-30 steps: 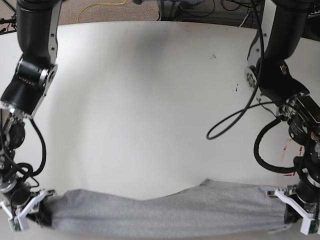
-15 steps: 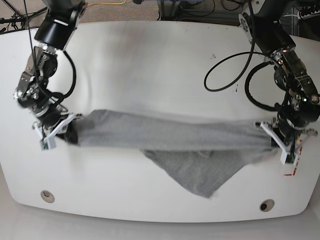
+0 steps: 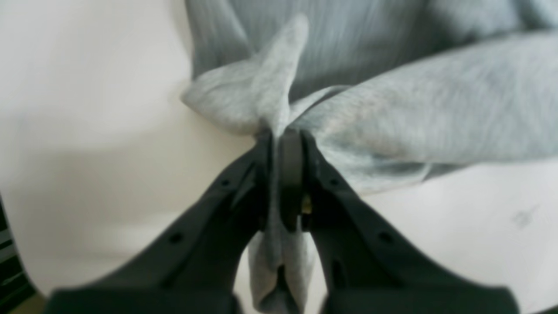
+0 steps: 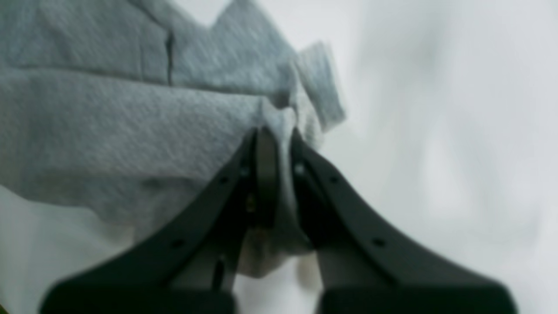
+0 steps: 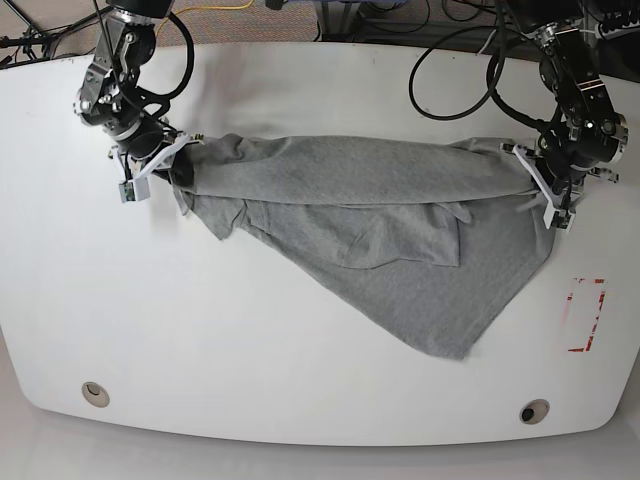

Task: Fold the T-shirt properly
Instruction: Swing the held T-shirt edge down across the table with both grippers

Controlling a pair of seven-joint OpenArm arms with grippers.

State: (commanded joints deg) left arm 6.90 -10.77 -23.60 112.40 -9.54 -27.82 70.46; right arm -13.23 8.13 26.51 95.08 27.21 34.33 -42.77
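— Base view has the whole T-shirt spread across the far half of the white table, its upper edge stretched between both arms and a loose point sagging toward the near edge. What do the wrist cameras add?

— The clamps. The left gripper is pinched tight on bunched grey cloth; the right gripper likewise, on a folded edge.

— Room around it?

— Bare tabletop on the near side and left. A red outline mark sits near the table's right edge, just clear of the cloth. Black cables loop at the far edge.
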